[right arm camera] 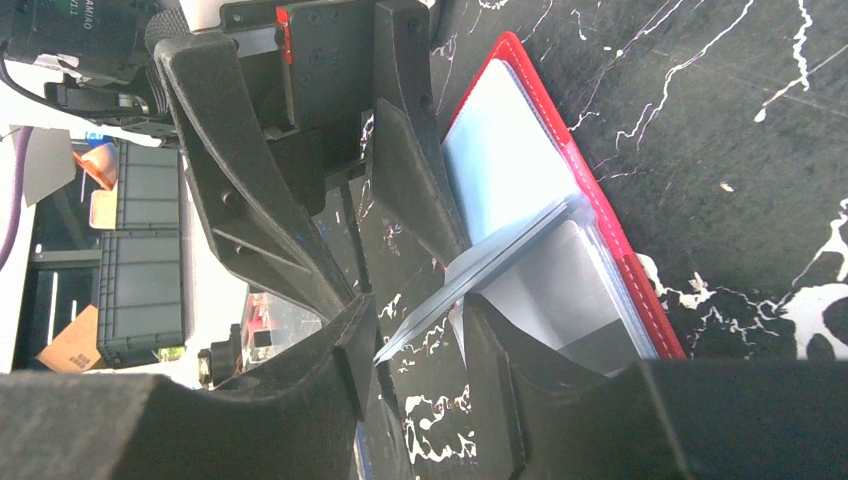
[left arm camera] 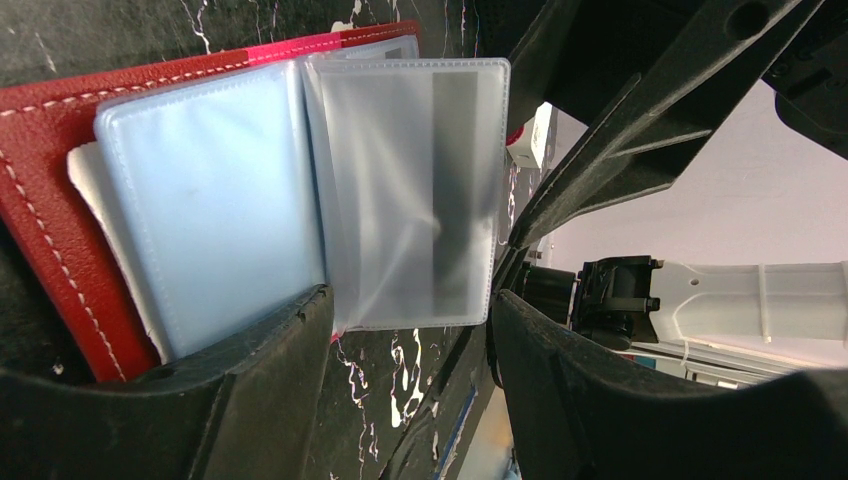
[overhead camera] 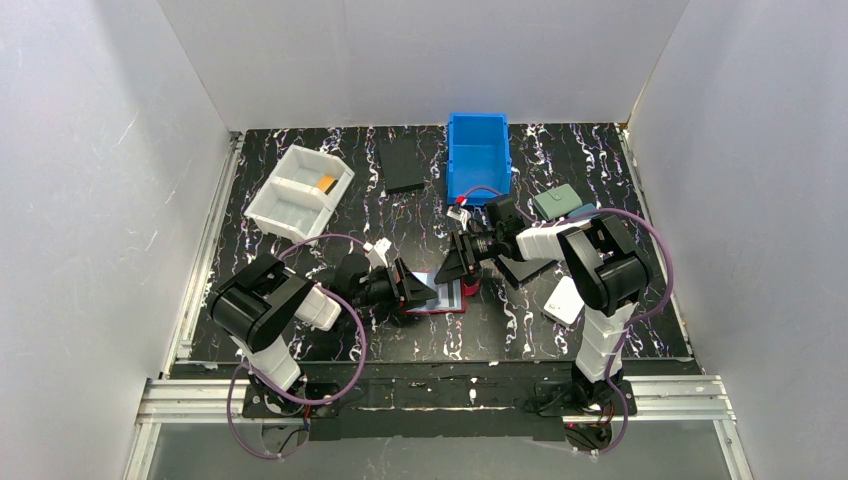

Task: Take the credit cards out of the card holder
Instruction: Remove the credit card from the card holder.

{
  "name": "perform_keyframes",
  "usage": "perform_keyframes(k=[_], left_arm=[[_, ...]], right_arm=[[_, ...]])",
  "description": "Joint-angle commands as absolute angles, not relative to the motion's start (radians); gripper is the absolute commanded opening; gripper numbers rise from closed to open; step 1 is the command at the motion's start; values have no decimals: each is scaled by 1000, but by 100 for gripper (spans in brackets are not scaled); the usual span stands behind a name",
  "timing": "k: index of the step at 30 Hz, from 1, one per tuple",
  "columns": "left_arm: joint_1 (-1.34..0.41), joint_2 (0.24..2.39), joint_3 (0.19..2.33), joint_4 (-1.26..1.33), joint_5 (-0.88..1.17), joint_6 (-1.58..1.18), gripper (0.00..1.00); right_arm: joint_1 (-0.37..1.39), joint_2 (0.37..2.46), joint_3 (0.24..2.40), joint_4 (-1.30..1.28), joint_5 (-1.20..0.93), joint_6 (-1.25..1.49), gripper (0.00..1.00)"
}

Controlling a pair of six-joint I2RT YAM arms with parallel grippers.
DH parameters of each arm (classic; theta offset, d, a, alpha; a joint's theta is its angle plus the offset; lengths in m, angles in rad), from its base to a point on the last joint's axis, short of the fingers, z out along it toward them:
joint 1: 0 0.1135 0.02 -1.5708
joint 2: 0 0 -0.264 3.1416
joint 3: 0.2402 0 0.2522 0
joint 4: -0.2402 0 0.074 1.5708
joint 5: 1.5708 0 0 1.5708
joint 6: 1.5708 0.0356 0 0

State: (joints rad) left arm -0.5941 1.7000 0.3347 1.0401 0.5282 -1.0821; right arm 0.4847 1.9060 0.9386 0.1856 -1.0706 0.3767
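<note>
The red card holder [overhead camera: 462,288] lies open on the table between both arms, its pale blue pockets [left arm camera: 210,200] facing up. A clear sleeve [left arm camera: 405,190] fans out from its spine. My left gripper [left arm camera: 410,302] is open, and one finger [left arm camera: 250,380] rests over the blue pocket's lower edge. My right gripper [right arm camera: 418,312] is open around the sleeve's raised edge [right arm camera: 480,268], which stands between the fingers without being pinched. A whitish edge [left arm camera: 85,185] peeks from under the pocket. An orange credit card [overhead camera: 325,184] lies in the white tray [overhead camera: 285,210].
A blue bin [overhead camera: 478,155] stands at the back, with a black flat case [overhead camera: 402,165] to its left. A teal-green wallet [overhead camera: 558,202] and a white wallet [overhead camera: 565,300] lie on either side of the right forearm. Both grippers [overhead camera: 420,290] [overhead camera: 452,268] crowd the holder.
</note>
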Motion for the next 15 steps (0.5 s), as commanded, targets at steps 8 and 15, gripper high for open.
perform_keyframes(k=[8,15], left_arm=[[-585,1700,325,934,515,-1037,61],[-584,1710,328,934,515,-1036,63]], right_arm=[[493,1872,953,181,-1100,344,41],[497,1873,952,195,-1116,356,41]])
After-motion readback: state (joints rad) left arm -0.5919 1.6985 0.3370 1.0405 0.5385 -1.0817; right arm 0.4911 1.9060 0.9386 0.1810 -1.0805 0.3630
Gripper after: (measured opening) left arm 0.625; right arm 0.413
